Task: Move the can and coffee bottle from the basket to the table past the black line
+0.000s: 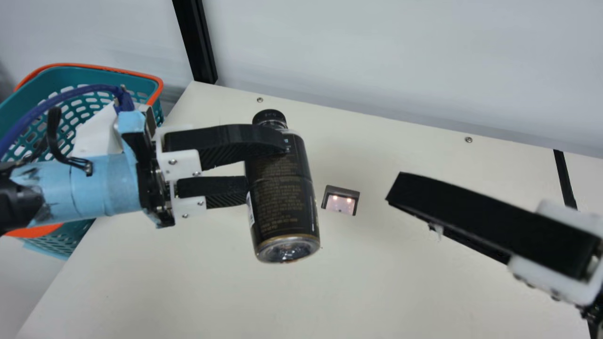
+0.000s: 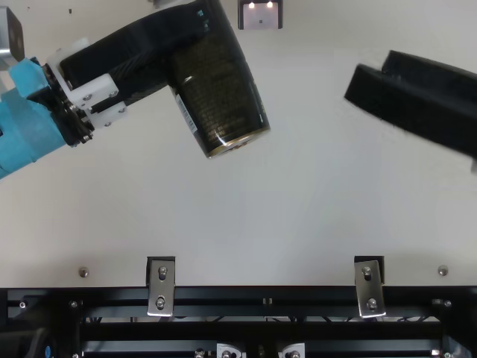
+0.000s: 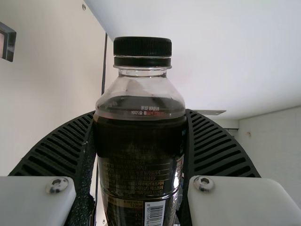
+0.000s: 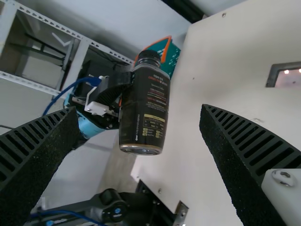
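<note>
My left gripper (image 1: 268, 165) holds the dark coffee bottle (image 1: 282, 197) above the table, the bottle a little tilted, its black cap up. In the left wrist view, the left gripper (image 3: 141, 141) is shut on the coffee bottle (image 3: 141, 165), one ribbed finger on each side. My right gripper (image 1: 393, 188) stands apart, to the bottle's right. The right wrist view has the right gripper (image 4: 141, 117) open, its fingers wide apart, with the coffee bottle (image 4: 145, 110) farther off between them. I cannot make out a can.
A teal basket with an orange rim (image 1: 160, 87) is at the left, beyond the table edge and partly behind my left arm. A small recessed box (image 1: 341, 192) sits in the table (image 1: 400, 292). The black line (image 1: 564, 179) runs at the far right.
</note>
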